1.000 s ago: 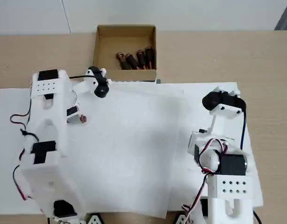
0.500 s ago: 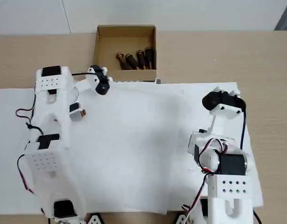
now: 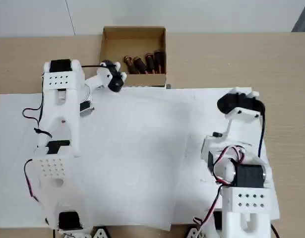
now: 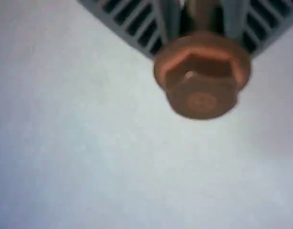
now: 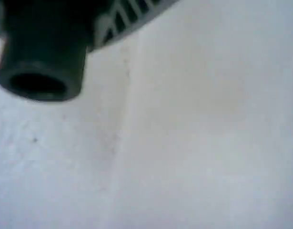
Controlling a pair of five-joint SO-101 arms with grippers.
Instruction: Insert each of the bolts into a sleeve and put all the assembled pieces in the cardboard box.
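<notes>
The bolt is copper-coloured metal, its hexagonal head dull with a faint sheen. The left tool clamped on it is ribbed grey plastic. The sleeve looks like matt black plastic or rubber, with a smooth wall. The right tool clamped on it has the same ribbed grey plastic. The left arm and right arm are matt white plastic with darker, slightly shiny motor blocks. A sheet of paper, white, matt and faintly creased, lies on the tabletop, which is smooth and pale with a wood look. The box is plain brown cardboard, matt.
</notes>
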